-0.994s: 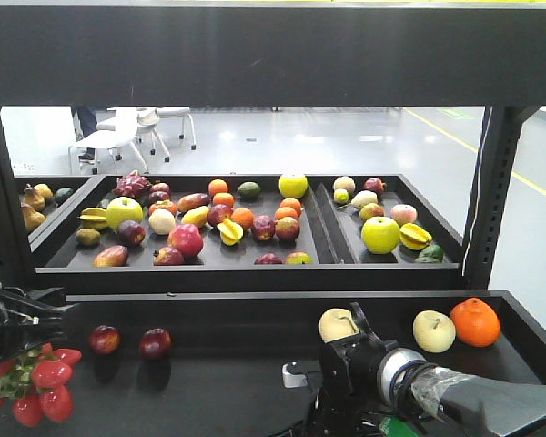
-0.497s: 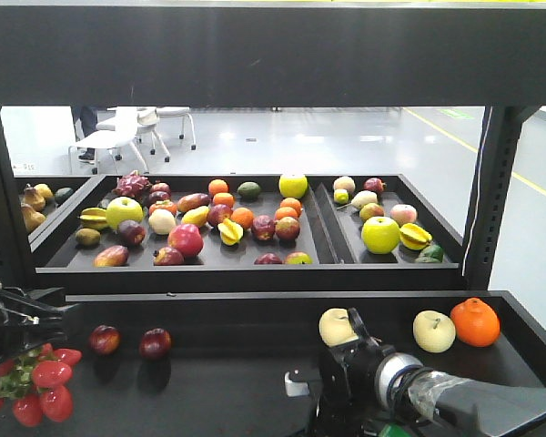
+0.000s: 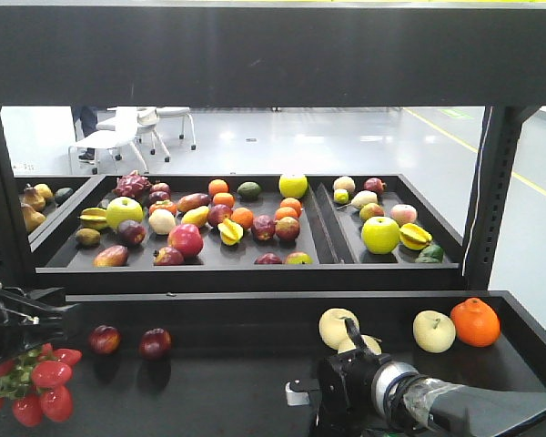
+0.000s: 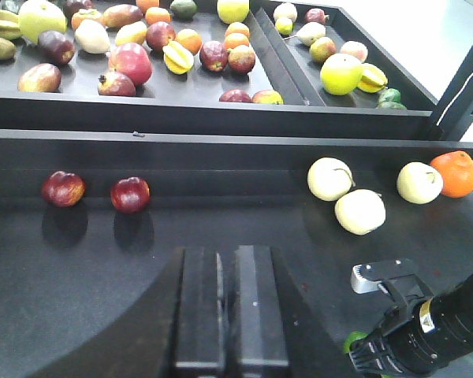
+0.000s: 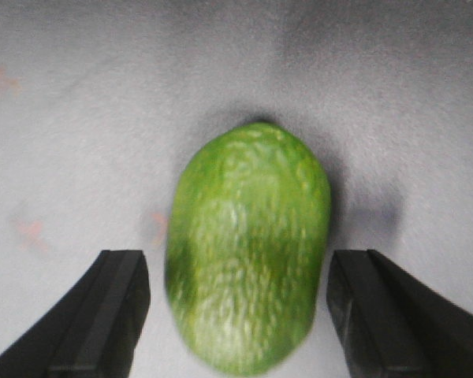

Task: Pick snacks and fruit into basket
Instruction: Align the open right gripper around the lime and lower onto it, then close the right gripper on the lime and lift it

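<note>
The green fruit [image 5: 248,248] is straddled by the spread right end effector [image 5: 240,315]; if closed off-centre, it could be squirted away.

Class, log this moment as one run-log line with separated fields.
right gripper: open, straddling green fruit | left gripper: shut, empty | basket: not in view

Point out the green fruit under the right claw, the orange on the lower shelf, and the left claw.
green fruit [image 5: 248,248], right wrist view, middle of its bumpy skin
orange [image 4: 455,173], left wrist view, centre of its rind
left claw [image 4: 227,315], left wrist view, seam between the two dark fingertips
</note>
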